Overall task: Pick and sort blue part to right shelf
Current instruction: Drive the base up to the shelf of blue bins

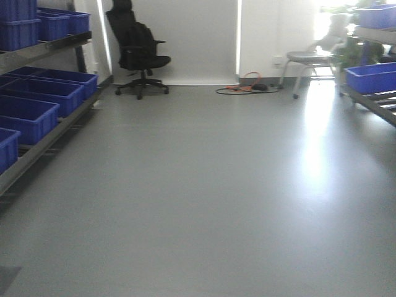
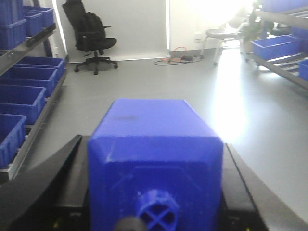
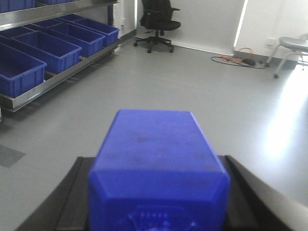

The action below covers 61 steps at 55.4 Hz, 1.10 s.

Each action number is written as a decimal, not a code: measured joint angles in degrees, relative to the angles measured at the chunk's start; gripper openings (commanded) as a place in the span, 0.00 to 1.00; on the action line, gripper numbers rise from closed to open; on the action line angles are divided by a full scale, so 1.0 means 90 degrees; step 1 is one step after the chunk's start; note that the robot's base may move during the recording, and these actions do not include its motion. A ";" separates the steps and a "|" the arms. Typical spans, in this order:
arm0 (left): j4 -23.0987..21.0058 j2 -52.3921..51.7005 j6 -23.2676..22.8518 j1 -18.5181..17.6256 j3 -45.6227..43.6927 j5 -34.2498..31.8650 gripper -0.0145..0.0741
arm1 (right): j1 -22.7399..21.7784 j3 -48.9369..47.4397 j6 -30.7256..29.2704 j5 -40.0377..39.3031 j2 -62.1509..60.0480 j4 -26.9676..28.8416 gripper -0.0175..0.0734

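In the left wrist view, my left gripper [image 2: 151, 147] is shut on a blue part [image 2: 154, 125], a boxy blue plastic block with a round cross-ribbed boss, held between the black fingers [image 2: 57, 178]. In the right wrist view, my right gripper [image 3: 154, 161] is shut on a second blue part [image 3: 156, 144] of the same kind. The right shelf [image 1: 374, 102], a steel rack holding blue crates [image 1: 370, 77], stands at the far right; it also shows in the left wrist view [image 2: 281, 67]. Neither gripper shows in the front view.
A left shelf [image 1: 43, 145] with several blue crates [image 1: 28, 117] lines the left side and shows in the right wrist view [image 3: 57, 79]. A black office chair [image 1: 139, 52], a grey chair [image 1: 309, 59] and orange cables [image 1: 247, 86] stand by the back wall. Grey floor [image 1: 204, 198] lies between the shelves.
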 measured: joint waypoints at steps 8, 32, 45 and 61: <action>0.0000 0.0000 0.0000 0.0000 0.0000 0.0000 0.50 | 0.0000 0.0000 0.0000 0.0000 0.0000 0.0000 0.37; 0.0000 0.0000 0.0000 0.0000 0.0000 0.0000 0.50 | 0.0000 0.0000 0.0000 0.0000 0.0000 0.0000 0.37; 0.0000 0.0000 0.0000 0.0000 0.0000 0.0000 0.50 | 0.0000 0.0000 0.0000 0.0000 0.0000 0.0000 0.37; 0.0000 0.0000 0.0000 0.0000 0.0000 0.0000 0.50 | 0.0000 0.0000 0.0000 0.0000 0.0000 0.0000 0.37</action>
